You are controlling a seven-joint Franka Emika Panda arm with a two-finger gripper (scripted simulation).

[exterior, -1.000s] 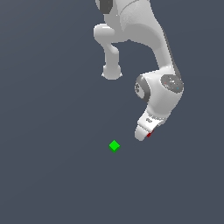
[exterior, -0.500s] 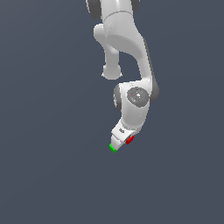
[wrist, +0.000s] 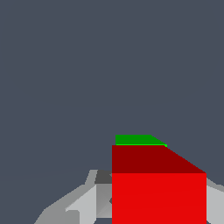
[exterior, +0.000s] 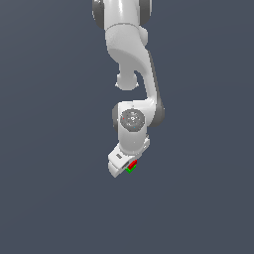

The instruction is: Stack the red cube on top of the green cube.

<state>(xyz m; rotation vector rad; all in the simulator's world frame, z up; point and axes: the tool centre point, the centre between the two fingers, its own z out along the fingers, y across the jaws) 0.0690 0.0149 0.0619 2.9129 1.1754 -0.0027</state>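
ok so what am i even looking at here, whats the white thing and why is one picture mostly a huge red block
The white jointed thing is a robot arm, drawn by a computer simulation rather than filmed. The exterior view is from a camera off the arm that sees the whole scene: the arm reaches down to a plain dark grey surface.

At its lower end is the gripper, the part that pinches things. It holds the red cube, which sits right over the green cube; only a sliver of green shows beneath it.

The other picture comes from a camera mounted on the wrist, very close to the gripper. That is why the tiny red cube fills so much of it, with a thin strip of the green cube just past its edge. Whether the red cube already rests on the green one is hard to tell.
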